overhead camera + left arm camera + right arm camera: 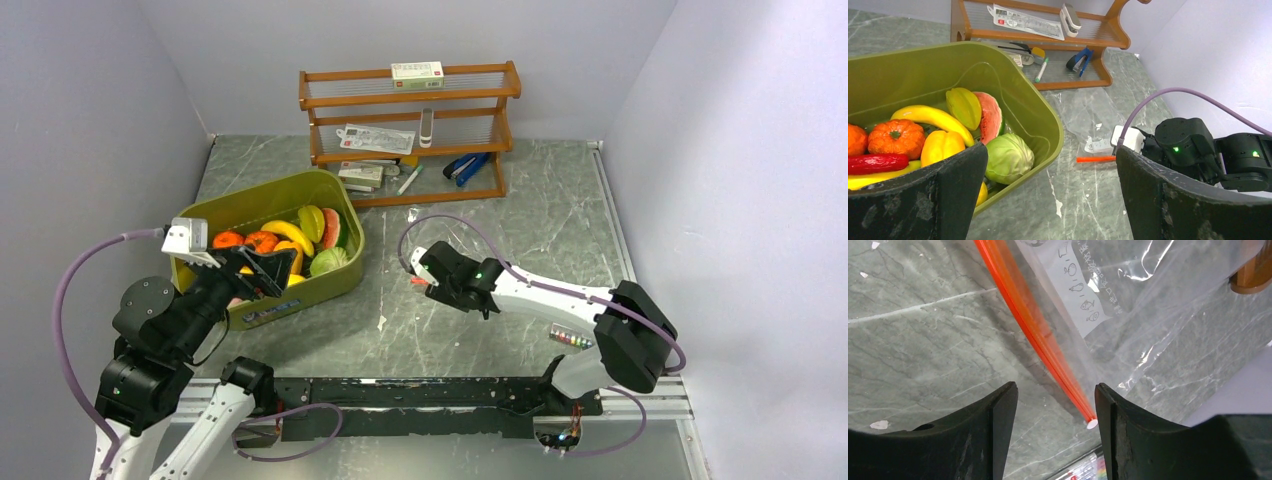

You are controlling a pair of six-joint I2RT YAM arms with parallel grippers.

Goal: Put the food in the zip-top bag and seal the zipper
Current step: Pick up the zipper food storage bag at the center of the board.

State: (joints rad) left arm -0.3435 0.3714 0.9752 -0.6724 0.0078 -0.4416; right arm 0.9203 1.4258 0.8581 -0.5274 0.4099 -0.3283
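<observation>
The clear thin plastic bag (1158, 315) lies flat on the grey marbled counter (923, 340). Its orange-red zipper strip (1038, 335) runs away from the right pincer (1055, 390), white tip between the partly parted, empty jaws. The left pincer (1052, 150) gapes wide, holding nothing.

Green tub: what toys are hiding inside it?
A toy banana, pumpkin, starfruit, watermelon slice, cabbage, yellow pepper and red chili. A finger of the left gripper covers the tub's near corner, so anything there is hidden.

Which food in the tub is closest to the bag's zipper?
The round pale-green cabbage, against the olive tub wall just below the watermelon slice; pumpkin, banana and yellow pepper lie farther away.
</observation>
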